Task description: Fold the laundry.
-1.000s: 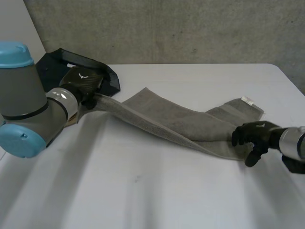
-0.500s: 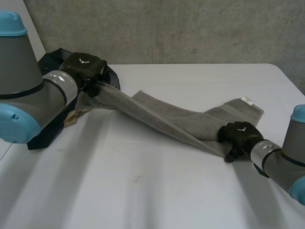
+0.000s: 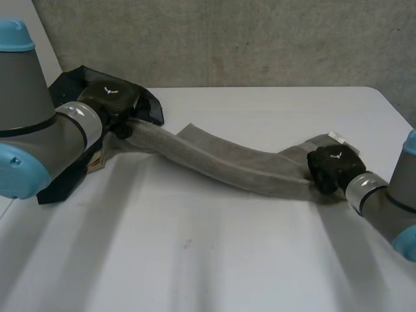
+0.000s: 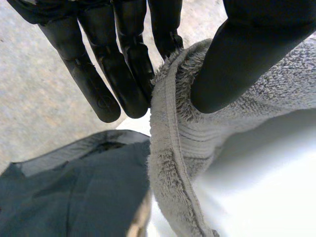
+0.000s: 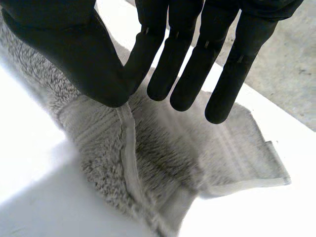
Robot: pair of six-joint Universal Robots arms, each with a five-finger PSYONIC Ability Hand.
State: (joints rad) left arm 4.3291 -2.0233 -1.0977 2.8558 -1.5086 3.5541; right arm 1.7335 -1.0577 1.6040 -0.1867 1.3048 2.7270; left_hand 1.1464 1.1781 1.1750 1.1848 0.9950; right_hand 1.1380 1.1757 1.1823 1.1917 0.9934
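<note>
The left hand (image 4: 129, 59) was closed on one end of the grey towel (image 3: 221, 159): in the left wrist view its straight fingers (image 4: 94, 84) lay along one side of the towel's hemmed edge and the thumb (image 4: 237, 59) pressed into the pile from the other side, so the cloth was pinched between them. In the head view this hand sat at the table's far left corner, just in front of a dark fabric container standing there, with the towel's end lifted off the surface. The right hand (image 5: 74, 49) was also pinching the towel. In the right wrist view its fingers were straight and close together, and the hem ran up into the gap between the thumb and the nearest finger, where it was nipped. From the head view the towel ran as a bunched, half-rolled band across the white table (image 3: 227, 260) from the left hand down to the right hand, with a flatter layer lying on the table behind it. The far end, bearing a small white tag (image 3: 337, 136), lay on the table just beyond the right hand.
</note>
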